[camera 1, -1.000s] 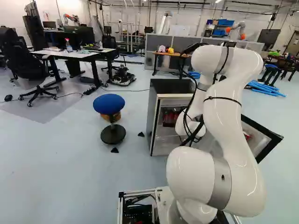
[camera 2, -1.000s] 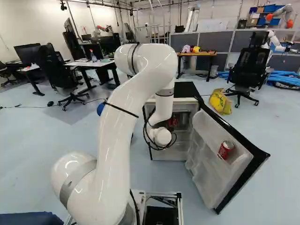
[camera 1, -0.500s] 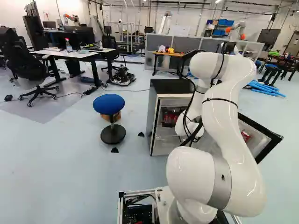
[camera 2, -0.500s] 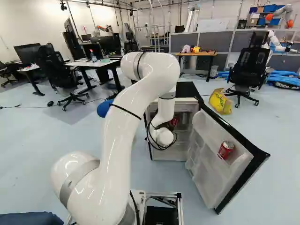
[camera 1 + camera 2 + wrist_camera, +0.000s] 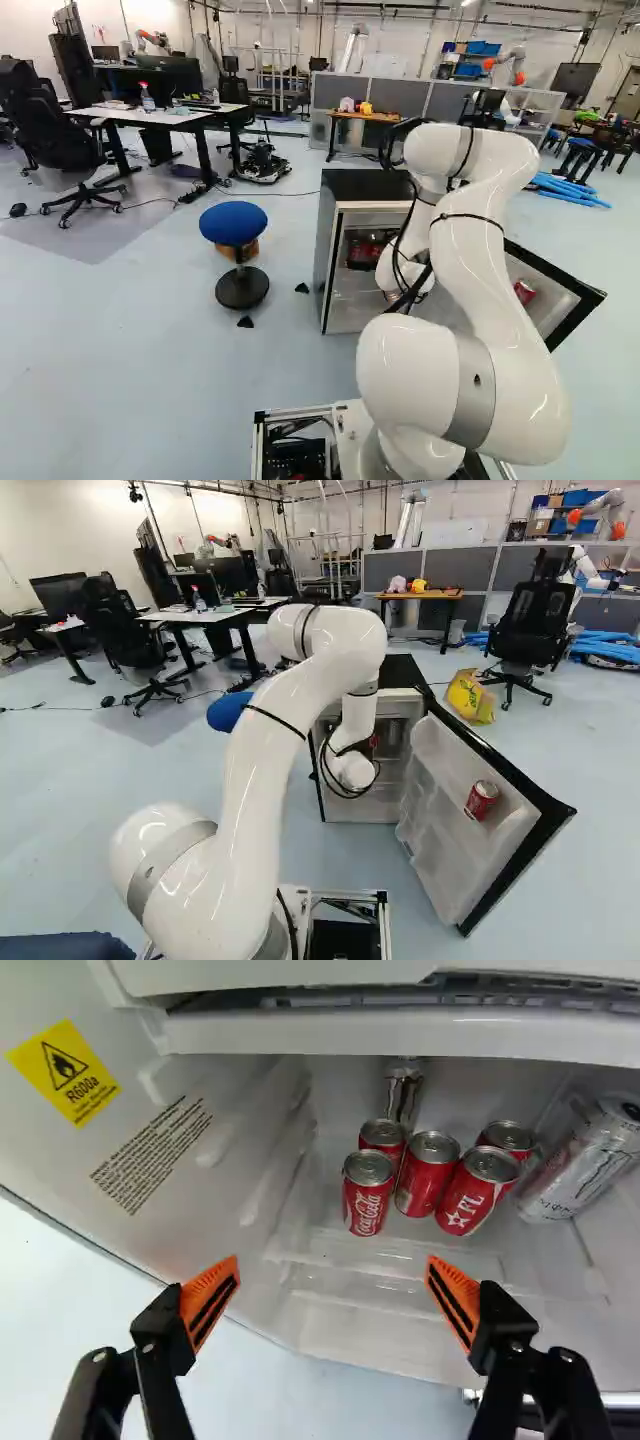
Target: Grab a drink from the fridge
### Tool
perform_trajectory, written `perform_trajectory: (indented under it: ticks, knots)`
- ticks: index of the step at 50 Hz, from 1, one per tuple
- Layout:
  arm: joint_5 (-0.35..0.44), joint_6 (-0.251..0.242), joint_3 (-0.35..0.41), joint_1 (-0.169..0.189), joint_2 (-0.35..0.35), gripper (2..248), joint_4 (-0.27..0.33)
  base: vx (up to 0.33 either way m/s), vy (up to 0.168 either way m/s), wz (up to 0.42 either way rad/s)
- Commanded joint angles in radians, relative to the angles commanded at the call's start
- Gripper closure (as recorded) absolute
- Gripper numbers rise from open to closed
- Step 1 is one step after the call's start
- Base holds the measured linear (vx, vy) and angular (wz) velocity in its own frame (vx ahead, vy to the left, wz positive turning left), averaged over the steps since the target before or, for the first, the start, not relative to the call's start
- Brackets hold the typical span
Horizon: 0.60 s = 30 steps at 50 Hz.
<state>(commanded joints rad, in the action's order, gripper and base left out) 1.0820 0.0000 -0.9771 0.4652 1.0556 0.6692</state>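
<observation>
In the right base view a dark part of my gripper (image 5: 366,746) shows behind the white wrist, at the opening of the fridge (image 5: 402,670). The wrist view shows the gripper (image 5: 333,1265) open, its orange pads wide apart and nothing between them. Ahead, on the fridge's inner floor, several red cans stand close together, among them a front can (image 5: 367,1192), a middle one (image 5: 427,1173) and one with a star (image 5: 478,1190). A slim silver can (image 5: 403,1090) is behind them; a large pale can (image 5: 583,1170) leans beside them.
The fridge door (image 5: 510,840) stands open, with a red can (image 5: 482,800) in its rack. A shelf edge (image 5: 400,1036) crosses above the cans; the fridge's side wall (image 5: 110,1125) is close to one finger. A blue stool (image 5: 234,223) stands left of the fridge.
The arm's raised elbow has come down and swung toward the fridge side, while the wrist has shifted only slightly at the fridge opening. The base and the fridge have stayed put.
</observation>
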Motion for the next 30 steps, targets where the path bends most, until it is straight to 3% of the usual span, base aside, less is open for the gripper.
perform_trajectory:
  ticks: [30]
  knots:
    - [0.033,0.0,-0.214,0.006,0.17,3,0.041,0.0,0.0,0.0]
